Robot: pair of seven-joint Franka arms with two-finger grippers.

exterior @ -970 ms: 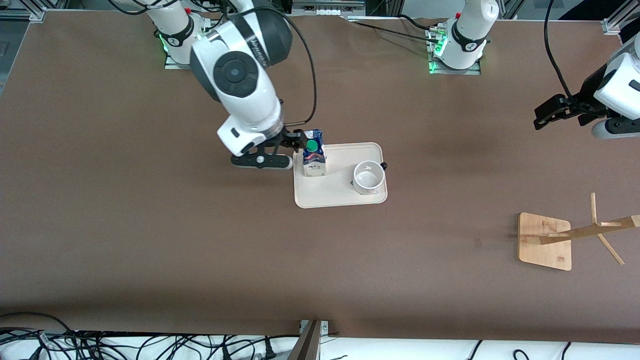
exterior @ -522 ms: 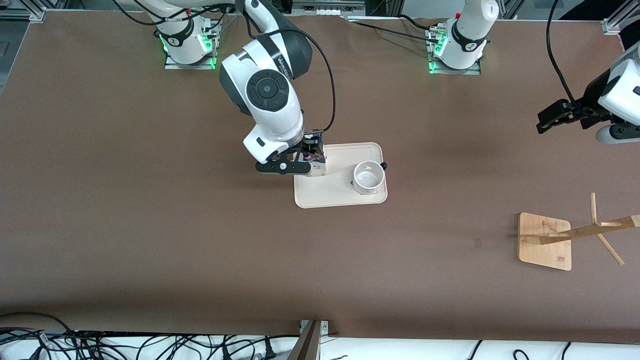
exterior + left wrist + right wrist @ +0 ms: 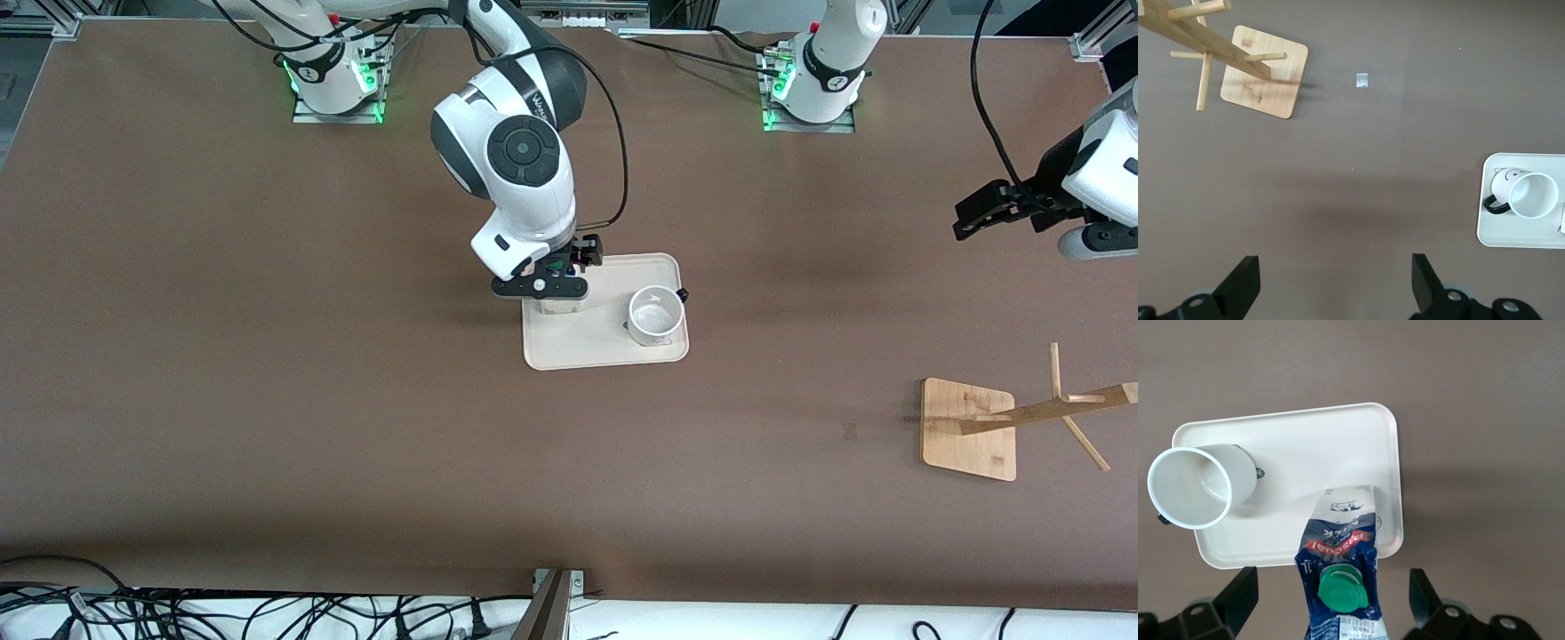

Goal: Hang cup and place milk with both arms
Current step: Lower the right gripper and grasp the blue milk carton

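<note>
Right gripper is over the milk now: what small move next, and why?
Probably lower it a little, then close. The right gripper hangs open above the milk, which stands upright on the tray between its fingers in the wrist view, ungrasped.

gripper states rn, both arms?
Left gripper: open, holding nothing, waiting over bare table.
Right gripper: open, fingers either side of the milk on the tray.

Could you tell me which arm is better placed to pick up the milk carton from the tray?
Right. The right gripper is open directly over the milk on the tray; the left gripper waits open over bare table.
</note>
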